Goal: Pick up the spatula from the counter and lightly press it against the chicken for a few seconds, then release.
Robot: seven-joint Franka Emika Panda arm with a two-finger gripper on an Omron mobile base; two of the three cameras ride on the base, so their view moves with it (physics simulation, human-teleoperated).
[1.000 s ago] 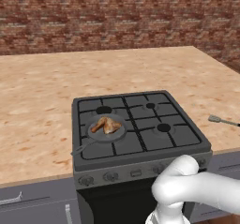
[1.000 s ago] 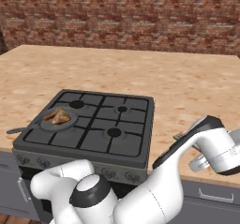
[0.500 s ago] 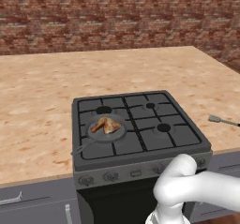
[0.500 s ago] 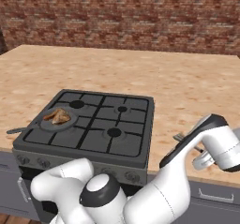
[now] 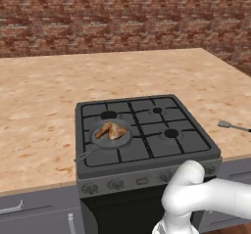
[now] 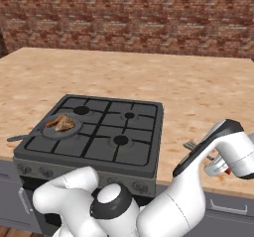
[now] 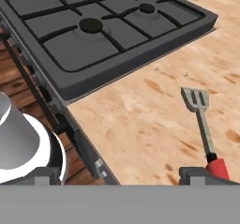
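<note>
The spatula [image 7: 202,120] lies flat on the counter to the right of the stove, with a slotted metal head and a red handle [image 7: 218,167]. In the hand view my gripper [image 7: 125,175] is open, and its right fingertip [image 7: 201,174] sits just by the red handle end, with nothing between the fingers. From the right base view the hand [image 6: 233,151] hovers low over the spatula [image 6: 191,145], whose head peeks out beside the arm. The chicken [image 5: 112,130] rests in a small pan [image 5: 117,139] on the stove's front left burner. The spatula [image 5: 234,126] also shows at the counter's right edge.
The black gas stove [image 5: 142,130] sits sunk in the speckled counter [image 5: 44,110], and its raised corner [image 7: 206,21] stands close to the spatula's head. A brick wall [image 5: 122,22] runs behind. The pan's handle [image 6: 20,138] sticks out to the left. The counter's front edge [image 7: 89,138] drops to drawers.
The hand has drifted slightly to the right over the counter by the spatula. The spatula, the pan and the chicken have not moved.
</note>
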